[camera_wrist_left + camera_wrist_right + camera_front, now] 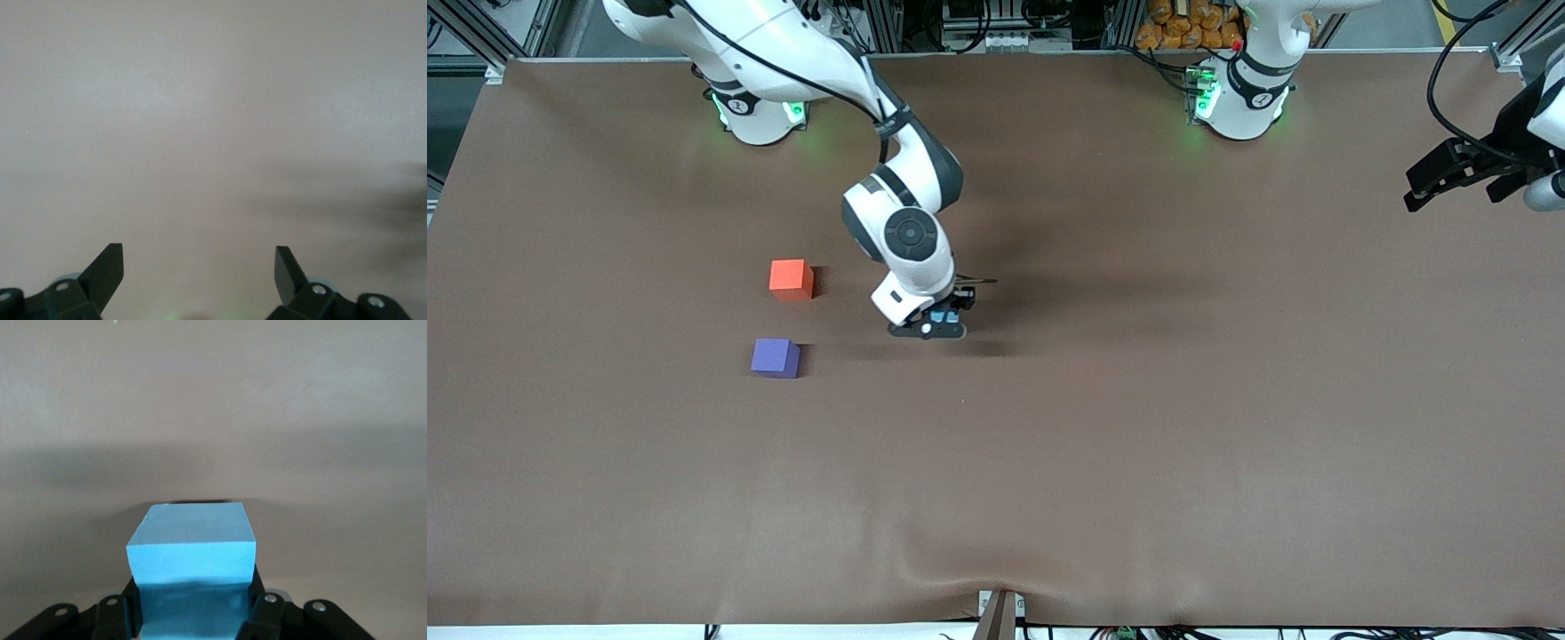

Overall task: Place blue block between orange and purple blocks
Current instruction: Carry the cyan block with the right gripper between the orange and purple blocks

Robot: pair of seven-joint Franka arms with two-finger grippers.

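Note:
The light blue block [192,543] sits between the fingers of my right gripper [193,603], which is shut on its two sides. In the front view the right gripper [941,320] is low at the table with the blue block [940,316] in it, beside the orange and purple blocks toward the right arm's end. The orange block [791,278] lies on the table, and the purple block [775,357] lies nearer the front camera, a gap between them. My left gripper [199,257] is open and holds nothing; it waits at the left arm's end [1427,188].
Brown cloth covers the table [1138,427]. The right arm's forearm and wrist [907,236] hang over the middle of the table. A small bracket [999,613] sticks up at the table's front edge.

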